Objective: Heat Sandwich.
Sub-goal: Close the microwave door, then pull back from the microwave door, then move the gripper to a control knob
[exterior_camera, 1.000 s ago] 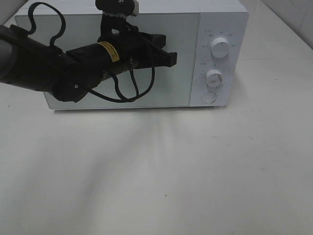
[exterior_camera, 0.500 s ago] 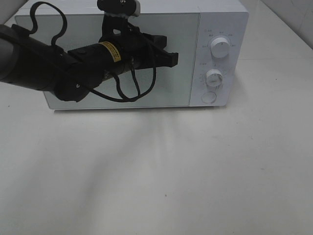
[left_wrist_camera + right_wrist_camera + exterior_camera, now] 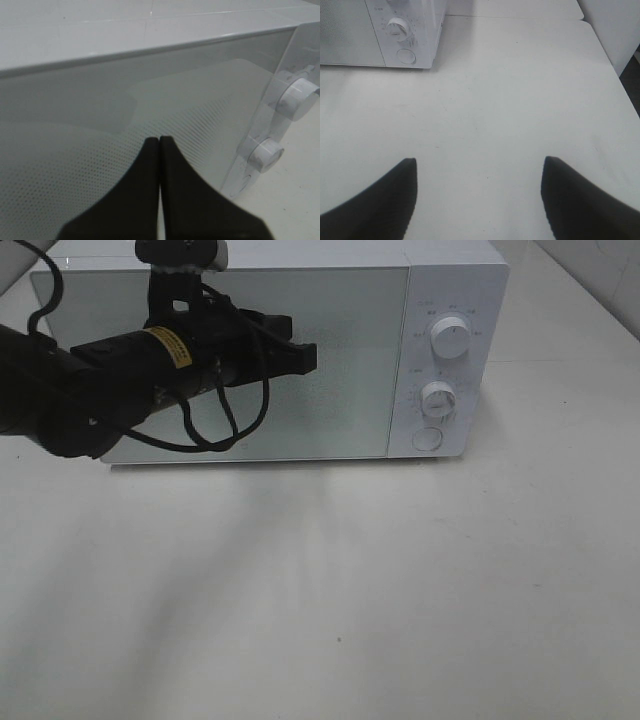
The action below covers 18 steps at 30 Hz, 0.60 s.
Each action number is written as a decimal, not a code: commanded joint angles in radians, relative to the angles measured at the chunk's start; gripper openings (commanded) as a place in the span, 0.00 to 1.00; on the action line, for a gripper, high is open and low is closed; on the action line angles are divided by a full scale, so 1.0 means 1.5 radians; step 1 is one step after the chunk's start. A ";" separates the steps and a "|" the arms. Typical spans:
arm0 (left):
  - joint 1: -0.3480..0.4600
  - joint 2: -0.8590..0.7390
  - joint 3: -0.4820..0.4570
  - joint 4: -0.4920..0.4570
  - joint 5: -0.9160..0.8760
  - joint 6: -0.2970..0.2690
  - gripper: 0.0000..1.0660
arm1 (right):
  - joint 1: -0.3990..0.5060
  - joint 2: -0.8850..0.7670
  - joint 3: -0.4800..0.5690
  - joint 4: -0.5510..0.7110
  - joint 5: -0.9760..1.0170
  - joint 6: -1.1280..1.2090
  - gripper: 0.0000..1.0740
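left tool (image 3: 159, 140) has its jaws pressed together, nothing between them. it hangs right in front of the door (image 3: 350, 390) of the microwave (image 3: 455, 275), tips pointing toward the control side. i can't tell if the tips touch the glass or just sit close. right tool (image 3: 479, 161) has jaws wide apart and empty, low over bare table (image 3: 400, 590), well away from the microwave.

sandwich: not in view in any camera. door is shut and frosted, so i can't tell if it's inside.

risks as i judge them:
- left tool this close to the glass could scrape it or shove the microwave back if i drive forward.
- the black cable (image 3: 215, 435) loops loose under the left arm and could drag on the door face or snag on a sideways sweep.
- going at the upper knob (image 3: 450, 338) or lower knob (image 3: 438, 398) with shut jaws would only slip or bump them; they need to open first.
- hitting the round button (image 3: 427, 439) by mistake may pop the door into the arm.

room: table in front of the microwave is wide open, plenty of space to back off. in the right wrist view the table edge sits off to the side with a dark gap past it, so i'd keep the right tool inboard.
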 commanded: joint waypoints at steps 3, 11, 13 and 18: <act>-0.002 -0.061 0.063 -0.004 -0.007 -0.005 0.00 | -0.002 -0.019 0.001 -0.001 -0.005 0.001 0.64; -0.002 -0.137 0.154 0.013 -0.005 -0.005 0.00 | -0.002 -0.019 0.001 -0.001 -0.005 0.001 0.64; -0.002 -0.176 0.199 0.042 -0.005 -0.005 0.00 | -0.002 -0.019 0.001 -0.001 -0.005 0.001 0.64; -0.002 -0.237 0.262 0.044 0.015 -0.015 0.00 | -0.002 -0.019 0.001 -0.001 -0.005 0.001 0.64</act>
